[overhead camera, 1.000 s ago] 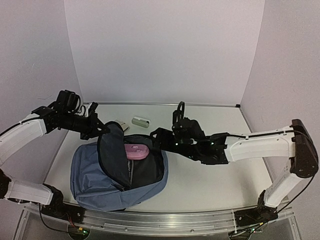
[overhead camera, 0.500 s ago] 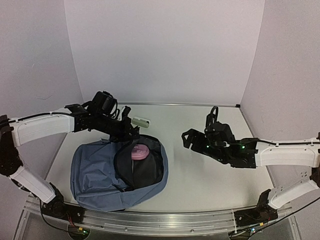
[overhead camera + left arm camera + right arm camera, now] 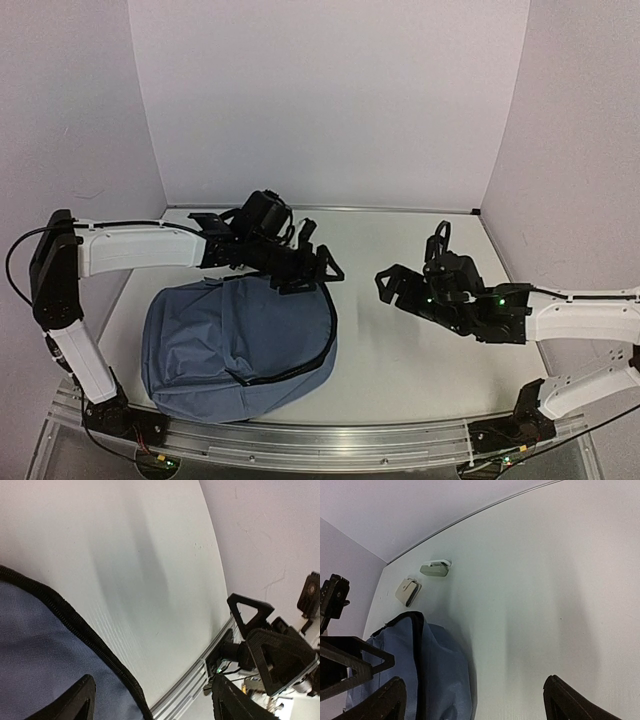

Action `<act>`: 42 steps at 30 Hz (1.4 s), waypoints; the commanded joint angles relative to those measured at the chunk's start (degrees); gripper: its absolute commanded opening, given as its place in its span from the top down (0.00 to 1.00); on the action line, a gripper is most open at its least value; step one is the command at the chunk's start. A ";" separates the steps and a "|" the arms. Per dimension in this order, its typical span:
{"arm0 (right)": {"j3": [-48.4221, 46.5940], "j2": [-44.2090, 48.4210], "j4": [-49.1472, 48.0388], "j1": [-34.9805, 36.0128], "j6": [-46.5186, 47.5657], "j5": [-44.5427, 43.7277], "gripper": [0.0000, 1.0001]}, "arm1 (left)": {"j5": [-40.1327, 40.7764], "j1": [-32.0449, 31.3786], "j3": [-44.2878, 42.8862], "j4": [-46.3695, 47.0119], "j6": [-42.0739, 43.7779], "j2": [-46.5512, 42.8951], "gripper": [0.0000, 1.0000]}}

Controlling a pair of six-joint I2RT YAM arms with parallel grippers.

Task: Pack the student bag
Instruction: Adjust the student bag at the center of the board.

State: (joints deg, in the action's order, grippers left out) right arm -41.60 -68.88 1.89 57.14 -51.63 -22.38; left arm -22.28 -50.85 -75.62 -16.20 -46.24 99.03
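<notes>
The student bag (image 3: 230,345) lies flat on the table's left half, dusty-blue with a black zip edge, its flap folded shut over the opening. My left gripper (image 3: 318,256) hovers open at the bag's far right corner with nothing between its fingers. In the left wrist view the open left gripper (image 3: 155,707) has the bag's black-trimmed edge (image 3: 65,615) beneath it. My right gripper (image 3: 410,262) stands open over bare table to the right of the bag. The right wrist view shows the open right gripper (image 3: 480,702) with the bag (image 3: 442,680) at lower left.
Two small pale items lie behind the bag near the back wall: a grey-green one (image 3: 435,569) and a beige one with a dark side (image 3: 408,591). The table's metal front rail (image 3: 195,685) runs along the near edge. Walls close in the left, back and right.
My left gripper swung right, laid the flap over the bag's opening and opened, letting it go. The pink thing inside is now covered. My right arm drew back to the right.
</notes>
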 commanded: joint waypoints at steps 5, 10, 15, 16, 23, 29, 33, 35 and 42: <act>-6.51 -3.04 1.08 0.08 8.36 9.45 0.04 | 9.99 1.81 5.02 -5.84 1.67 -14.05 0.01; -11.81 -11.08 0.76 0.13 10.31 15.82 0.07 | 9.69 10.24 15.09 -12.71 -1.47 -24.33 0.00; -16.40 -19.04 0.48 0.16 10.27 18.21 0.11 | 13.26 20.16 22.97 -20.51 -1.78 -34.95 0.00; -17.14 -20.50 0.42 0.15 10.11 18.11 0.11 | 13.52 22.22 24.57 -21.56 -2.03 -37.00 0.00; -20.47 -27.35 -1.62 0.16 10.31 20.52 0.17 | 23.45 29.69 31.67 -29.12 -6.02 -45.56 0.00; -21.64 -31.25 -4.69 0.12 9.13 21.36 0.36 | 27.87 29.75 34.72 -33.14 -8.57 -48.70 0.00; -21.34 -32.93 -6.41 0.10 7.78 21.94 0.54 | 30.00 30.04 37.36 -33.30 -9.16 -49.06 0.00; -20.80 -33.10 -6.92 0.15 6.53 21.68 0.60 | 28.25 30.27 39.33 -29.99 -9.22 -49.18 0.01; -15.66 -29.62 -9.73 0.10 0.83 18.96 0.94 | 23.72 30.24 43.79 -19.52 -7.96 -46.88 0.28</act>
State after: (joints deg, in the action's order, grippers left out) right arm -60.07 -101.50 -4.74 57.17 -46.99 -1.19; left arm 3.15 -20.88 -32.79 -42.61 -54.90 50.64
